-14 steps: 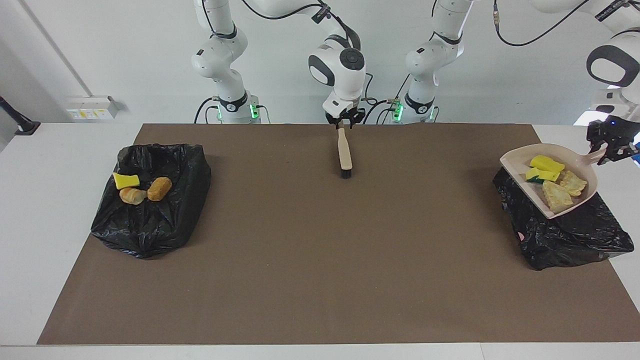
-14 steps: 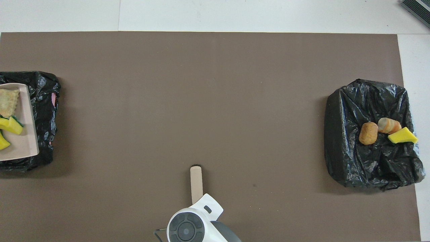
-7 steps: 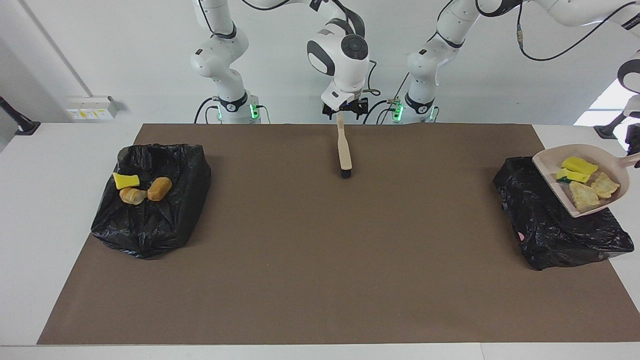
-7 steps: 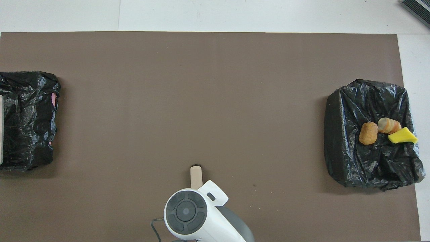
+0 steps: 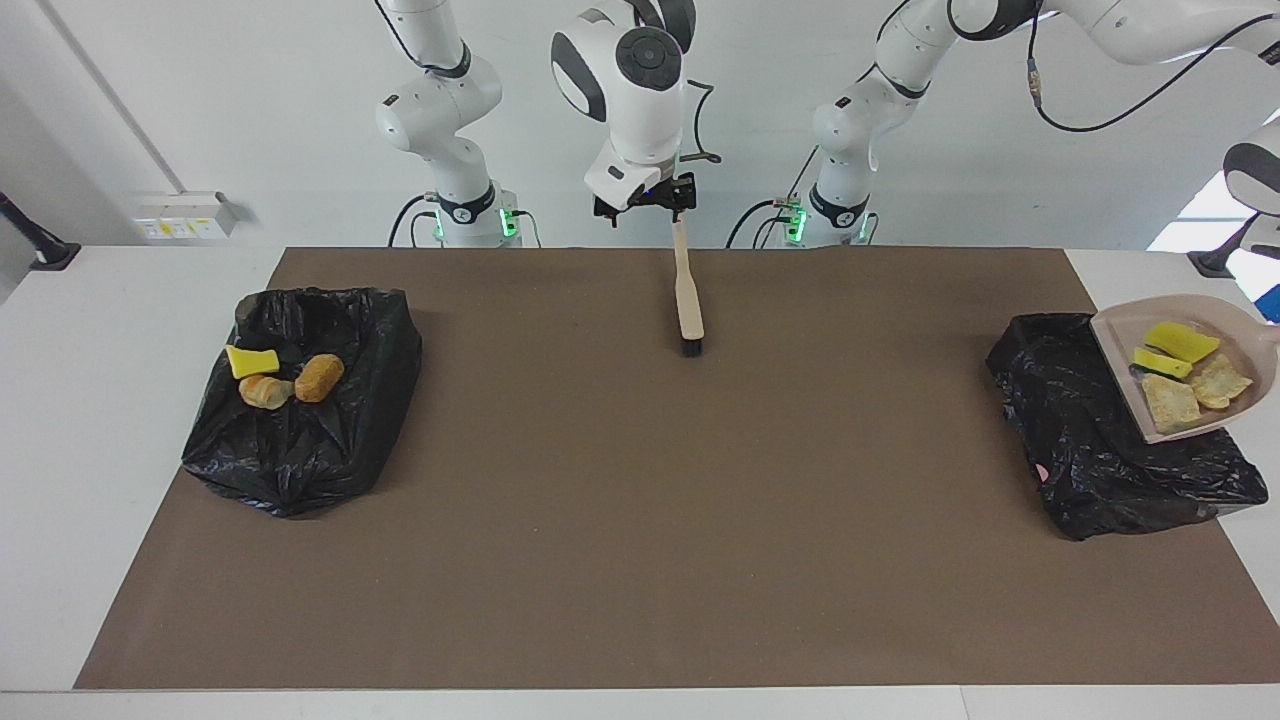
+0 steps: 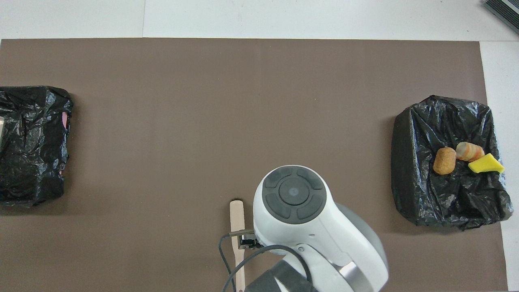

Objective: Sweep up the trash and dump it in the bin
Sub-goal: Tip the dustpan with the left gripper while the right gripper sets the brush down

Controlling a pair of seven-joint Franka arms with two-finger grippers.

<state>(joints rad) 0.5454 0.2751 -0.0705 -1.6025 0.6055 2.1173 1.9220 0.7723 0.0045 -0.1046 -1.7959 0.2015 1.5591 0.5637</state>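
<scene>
Tipping the pan [image 5: 1108,335] is what the next move seems to call for. It hangs tilted over the bag [image 5: 1080,440] at the left arm's end of the table, carrying 4 bits of trash [image 5: 1185,365]: 2 sponge pieces and 2 beige chunks. Its open lip slopes down over the bag, toward the mat's [image 5: 640,520] middle, while its handle runs out of view toward the left pincer. That pincer is unseen but clamped shut, and I judge it grips the handle. The pan sits over the bag's edge closest to the table end, so a dump from here might spill past the bag.

Above the handle end of the brush [image 5: 688,300], the right pincer [image 5: 645,203] hangs with its jaws wide and holds nothing. The brush lies near the mat's robot-side edge, bristles pointing away from the robots. 3 more bits [image 5: 280,375] lie in the other bag [image 5: 300,450]. The mat between the bags is bare.
</scene>
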